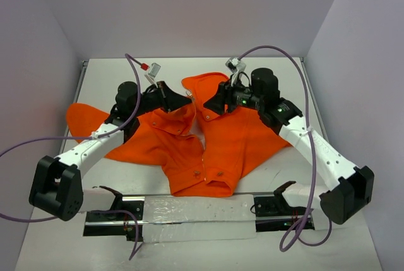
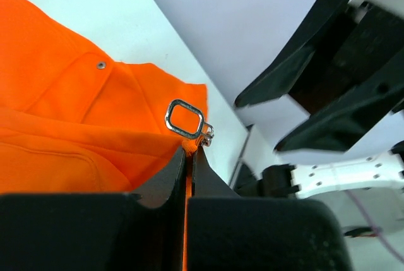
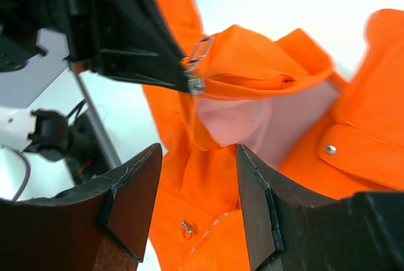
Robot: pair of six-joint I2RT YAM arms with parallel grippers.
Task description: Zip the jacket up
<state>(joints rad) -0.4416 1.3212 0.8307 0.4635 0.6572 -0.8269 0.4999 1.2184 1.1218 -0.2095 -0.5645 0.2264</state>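
The orange jacket [image 1: 214,138] lies open on the white table, hood toward the back. My left gripper [image 1: 184,102] is shut on the jacket's left front edge near the collar and holds it raised. In the left wrist view the shut left gripper [image 2: 189,149] pinches orange fabric just below a metal zipper pull ring [image 2: 185,119]. My right gripper [image 1: 212,108] is open and empty just right of it, over the jacket's right front. In the right wrist view the right gripper [image 3: 199,157] hangs over the pale lining [image 3: 246,119], and the left gripper's fingertips [image 3: 170,72] hold the edge by the zipper pull [image 3: 199,53].
A metal rail with a clear plastic sheet [image 1: 189,211] lies along the table's near edge between the arm bases. Purple cables [image 1: 278,50] arc over both arms. Walls close the table in at back and sides. A small metal piece [image 3: 187,228] sits on the lower jacket.
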